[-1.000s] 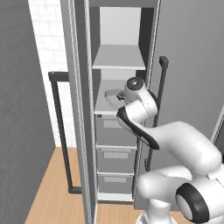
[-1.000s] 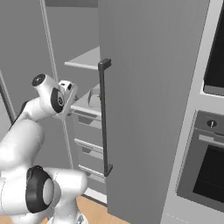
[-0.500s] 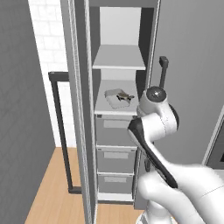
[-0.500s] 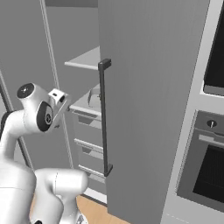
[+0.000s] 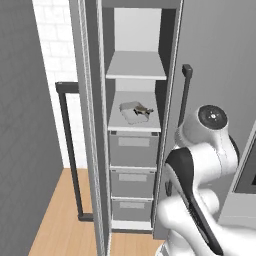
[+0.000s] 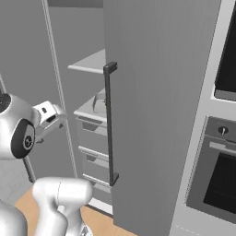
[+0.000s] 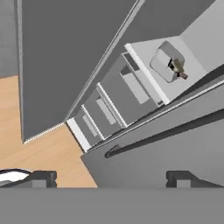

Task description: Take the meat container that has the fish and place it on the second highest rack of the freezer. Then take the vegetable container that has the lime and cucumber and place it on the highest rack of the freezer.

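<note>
Now wide open, nothing between the fingertips: gripper [image 7: 111,177] at bottom of hand view, well clear of the freezer [image 5: 135,125]. Seen in right base view at mid-left [image 6: 51,117], out in front of the open cabinet. Beyond it, upper right of hand view: pale meat container [image 7: 165,65] w/ the fish [image 7: 178,68] inside, flat on the second highest rack [image 7: 183,85]. Same tray centre of left base view [image 5: 133,111], fish [image 5: 142,110] at its right side. Above: the highest rack [image 5: 136,67]. Below: three grey drawers [image 5: 132,150]. Dark bar handle [image 6: 109,124] on the door, centre-left of right base view.
</note>
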